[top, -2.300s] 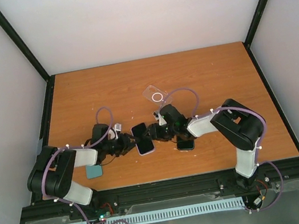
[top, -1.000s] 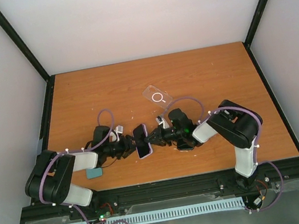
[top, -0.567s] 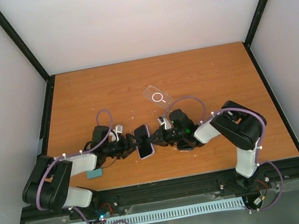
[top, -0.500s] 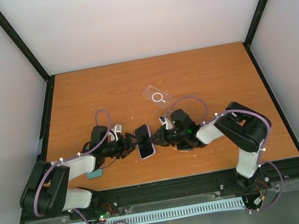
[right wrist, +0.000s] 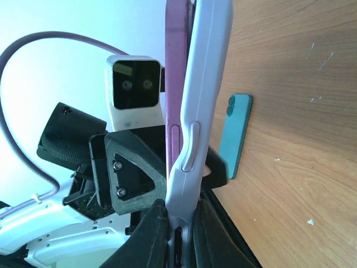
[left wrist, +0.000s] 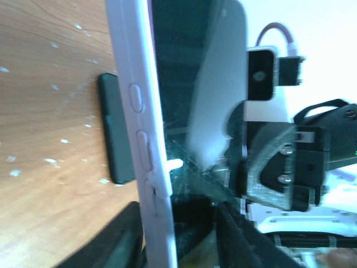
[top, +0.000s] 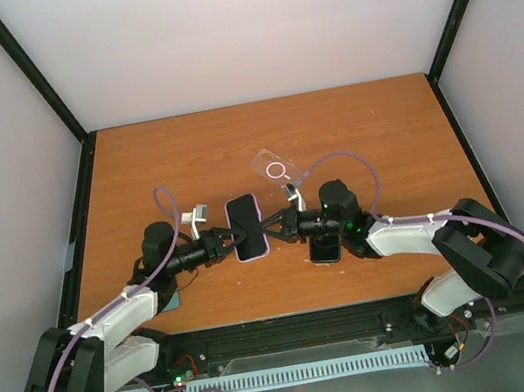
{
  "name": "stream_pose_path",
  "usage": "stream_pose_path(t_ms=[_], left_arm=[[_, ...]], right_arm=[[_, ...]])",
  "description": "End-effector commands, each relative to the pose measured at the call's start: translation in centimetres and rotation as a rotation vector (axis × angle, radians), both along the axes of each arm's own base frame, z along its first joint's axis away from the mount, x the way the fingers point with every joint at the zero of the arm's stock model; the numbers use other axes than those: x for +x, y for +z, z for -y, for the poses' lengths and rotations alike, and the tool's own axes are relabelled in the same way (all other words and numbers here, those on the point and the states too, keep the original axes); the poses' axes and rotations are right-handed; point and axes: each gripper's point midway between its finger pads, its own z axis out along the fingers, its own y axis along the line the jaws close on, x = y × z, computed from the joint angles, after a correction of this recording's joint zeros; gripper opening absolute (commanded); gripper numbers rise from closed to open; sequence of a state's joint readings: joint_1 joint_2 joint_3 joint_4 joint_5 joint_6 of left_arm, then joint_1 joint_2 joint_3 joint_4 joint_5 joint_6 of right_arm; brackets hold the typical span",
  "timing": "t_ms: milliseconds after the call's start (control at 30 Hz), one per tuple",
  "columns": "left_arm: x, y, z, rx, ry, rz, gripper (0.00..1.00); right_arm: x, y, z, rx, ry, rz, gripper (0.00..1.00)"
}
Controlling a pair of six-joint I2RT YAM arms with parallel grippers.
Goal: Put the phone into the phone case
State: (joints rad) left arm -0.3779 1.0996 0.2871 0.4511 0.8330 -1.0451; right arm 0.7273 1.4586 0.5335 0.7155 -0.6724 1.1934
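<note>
Now, phone (top: 246, 227) sits betw. both arms, mid-desk (top: 372, 126).
Right end effector (top: 271, 228) clenched on phone's R edge; left end effector (top: 225, 242) astride L edge, can't tell if gripping. Clear phone case (top: 275, 167) lies just beyond.

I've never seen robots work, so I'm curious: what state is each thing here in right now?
Phone: held above the table, screen up, only partly in lavender case.
Right jaws: shut on the phone's edge.
Left jaws: at its opposite edge, grip unclear.
Clear case: flat on table, empty.
Dark phone: flat on table.
Teal phone: flat, back up.
</note>
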Motion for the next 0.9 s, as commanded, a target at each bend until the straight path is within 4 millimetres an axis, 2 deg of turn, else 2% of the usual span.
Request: stream_pose_path(t_ms=[0, 67, 200, 300, 400, 633, 767, 867], left_arm=[[-1.5, 3.6, 0.6, -0.138, -0.07, 0.077, 0.29], [-1.6, 4.3, 0.5, -0.154, -0.065, 0.093, 0.21], [-1.6, 5.2, 0.4, -0.163, -0.059, 0.131, 0.02], [-1.6, 5.8, 0.5, -0.163, -0.07, 0.16, 0.0], [-1.4, 6.5, 0.8, -0.162, -0.095, 0.2, 0.0], [-0.9, 7.2, 1.0, -0.174, -0.093, 0.234, 0.0], [-0.5, 6.7, 1.2, -0.146, -0.097, 0.233, 0.0], [0.3, 5.1, 1.0, -0.068, -0.067, 0.234, 0.0]], right_arm=[[-0.6, 4.1, 0.2, 0.106, 0.018, 0.088, 0.06], [-0.8, 3.7, 0.4, 0.081, 0.015, 0.093, 0.13], [-1.2, 2.1, 1.0, 0.024, 0.01, 0.078, 0.33], [-2.2, 1.3, 1.2, 0.018, 0.035, 0.056, 0.48], [-3.4, 1.0, 1.0, 0.034, 0.062, 0.047, 0.54], [-4.4, 1.6, 0.4, 0.076, 0.094, 0.032, 0.53], [-4.5, 2.3, 0.4, 0.113, 0.094, 0.025, 0.33], [-4.5, 2.1, 0.7, 0.128, 0.067, -0.025, 0.14]])
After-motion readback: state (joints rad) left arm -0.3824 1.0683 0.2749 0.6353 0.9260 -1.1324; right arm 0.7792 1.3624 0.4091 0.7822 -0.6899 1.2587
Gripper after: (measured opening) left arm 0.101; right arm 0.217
